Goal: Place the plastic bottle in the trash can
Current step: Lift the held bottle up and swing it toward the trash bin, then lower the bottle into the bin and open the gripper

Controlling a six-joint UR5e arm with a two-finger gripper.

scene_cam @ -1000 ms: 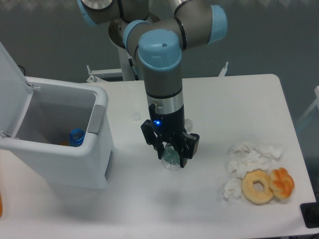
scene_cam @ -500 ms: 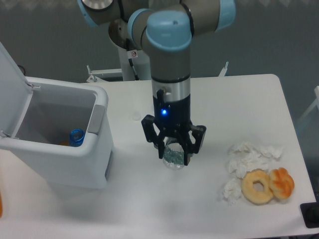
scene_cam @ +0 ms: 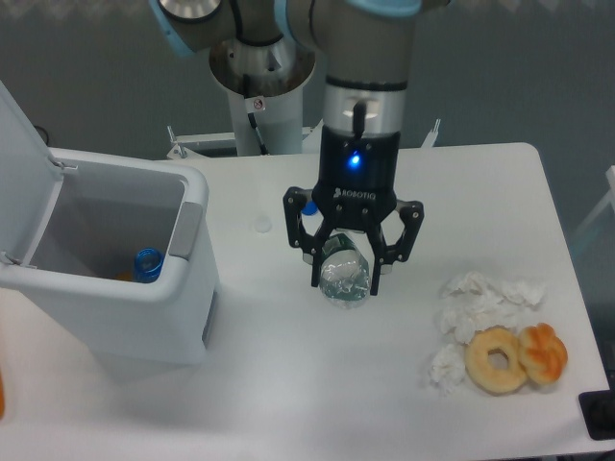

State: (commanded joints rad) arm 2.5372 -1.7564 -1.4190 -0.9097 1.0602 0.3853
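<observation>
A robot arm hangs over a white bench [scene_cam: 288, 384], its black gripper [scene_cam: 347, 284] pointing down. The two fingers [scene_cam: 316, 261] are closed around the plastic bottle [scene_cam: 345, 277], a small clear, ridged bottle that sits between them with its lower end showing just below the fingertips. The bottle is held clear of the bench. A blue light glows on the gripper body above the fingers.

Well to the left of the fingers stands the trash can [scene_cam: 192, 279], a large white bin with its lid [scene_cam: 24, 173] raised upright on its far left side. Inside, against the grey wall, lies a blue-topped container [scene_cam: 148, 262].

To the right of the fingers, near the bench's right edge, lie crumpled white tissues [scene_cam: 480, 303]. Just below them sit two doughnuts side by side and touching: a pale ring doughnut [scene_cam: 496, 360] and a darker orange one [scene_cam: 544, 351]. A small blue cap [scene_cam: 308, 206] peeks out just behind the gripper's left side.
</observation>
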